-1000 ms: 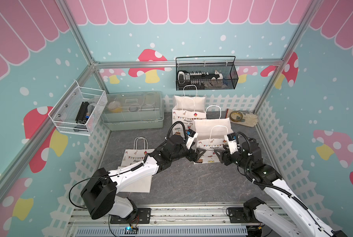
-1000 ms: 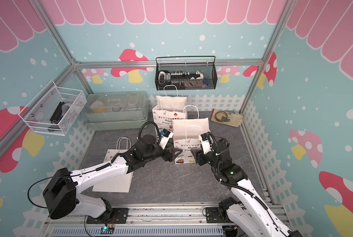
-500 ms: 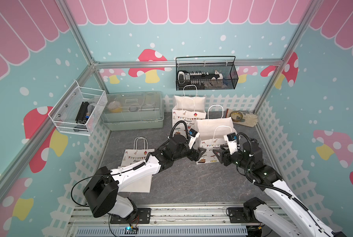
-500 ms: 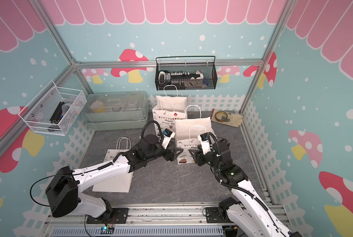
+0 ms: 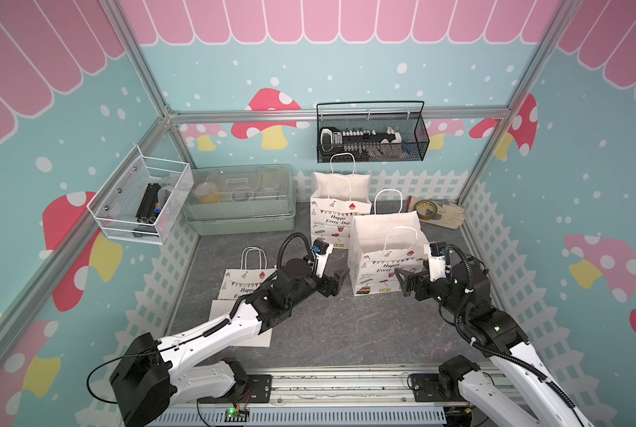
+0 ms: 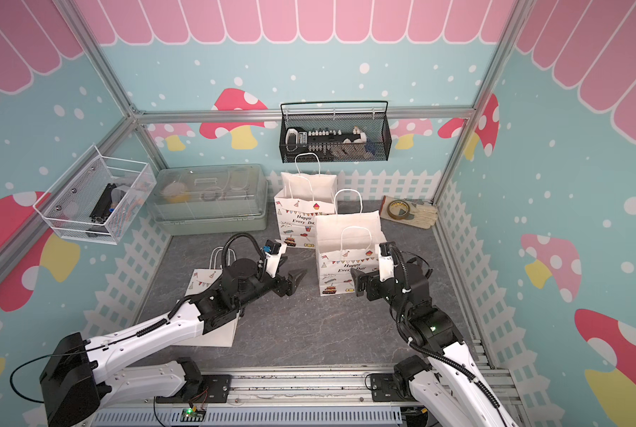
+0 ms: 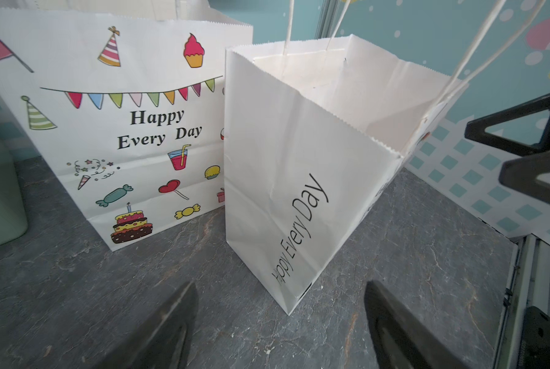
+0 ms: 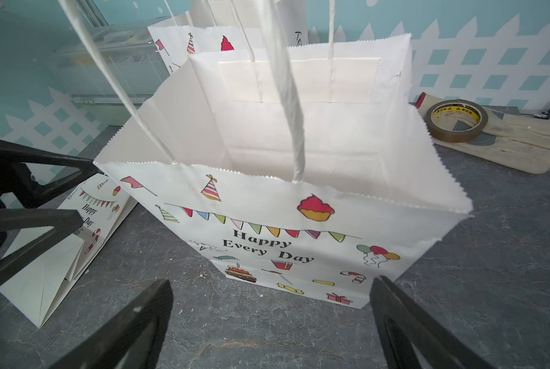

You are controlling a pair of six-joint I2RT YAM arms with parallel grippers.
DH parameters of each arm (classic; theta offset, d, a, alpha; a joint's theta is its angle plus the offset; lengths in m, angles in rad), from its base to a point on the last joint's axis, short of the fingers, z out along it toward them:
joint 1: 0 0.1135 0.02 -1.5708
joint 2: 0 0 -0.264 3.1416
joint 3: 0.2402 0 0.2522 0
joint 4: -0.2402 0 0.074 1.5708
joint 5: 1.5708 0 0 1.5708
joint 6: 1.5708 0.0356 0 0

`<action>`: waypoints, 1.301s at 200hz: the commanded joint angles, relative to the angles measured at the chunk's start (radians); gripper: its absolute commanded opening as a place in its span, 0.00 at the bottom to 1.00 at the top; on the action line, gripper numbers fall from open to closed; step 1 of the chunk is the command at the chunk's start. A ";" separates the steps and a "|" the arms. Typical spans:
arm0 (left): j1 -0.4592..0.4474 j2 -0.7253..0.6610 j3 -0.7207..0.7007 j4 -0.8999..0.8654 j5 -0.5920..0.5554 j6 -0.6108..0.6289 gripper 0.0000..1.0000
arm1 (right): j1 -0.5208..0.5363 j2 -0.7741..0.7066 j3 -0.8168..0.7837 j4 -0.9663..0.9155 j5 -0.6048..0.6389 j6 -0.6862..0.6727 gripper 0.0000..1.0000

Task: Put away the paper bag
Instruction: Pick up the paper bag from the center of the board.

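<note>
**Open hands, clean exit**

The paper bag (image 5: 383, 255) stands upright right of centre, just in front of a second standing bag (image 5: 336, 218). The left gripper (image 5: 340, 276) and right gripper (image 5: 403, 283) flank it, fingers spread wide and holding nothing. Probably best to draw both straight back, clear of the handles (image 8: 288, 105), so the bag doesn't tip.

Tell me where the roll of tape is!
In both top views the roll of tape lies on a pale glove in the far right corner of the table, beside the white fence and behind the nearer standing paper bag.
</note>
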 commanded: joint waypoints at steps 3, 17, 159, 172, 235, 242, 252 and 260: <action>-0.002 -0.056 -0.054 0.073 -0.064 0.008 0.82 | -0.025 0.001 0.052 -0.009 -0.028 0.006 0.99; 0.002 -0.078 -0.083 0.092 -0.075 0.007 0.82 | -0.048 0.005 0.072 -0.011 -0.062 -0.002 0.99; 0.057 -0.112 -0.168 0.179 -0.020 -0.029 0.82 | -0.418 0.239 0.018 0.371 -0.741 0.237 0.98; 0.057 -0.114 -0.169 0.179 -0.019 -0.031 0.82 | -0.418 0.255 0.010 0.403 -0.775 0.258 0.97; 0.059 -0.098 -0.158 0.186 -0.018 -0.034 0.82 | -0.413 0.172 -0.021 0.309 -0.795 0.234 0.85; 0.060 -0.090 -0.152 0.187 -0.017 -0.030 0.82 | -0.412 0.154 -0.029 0.294 -0.787 0.223 0.84; 0.066 -0.076 -0.131 0.184 -0.013 -0.020 0.82 | -0.407 0.134 -0.039 0.276 -0.778 0.207 0.84; 0.072 -0.066 -0.110 0.179 -0.004 -0.014 0.82 | -0.404 0.121 -0.045 0.261 -0.769 0.190 0.83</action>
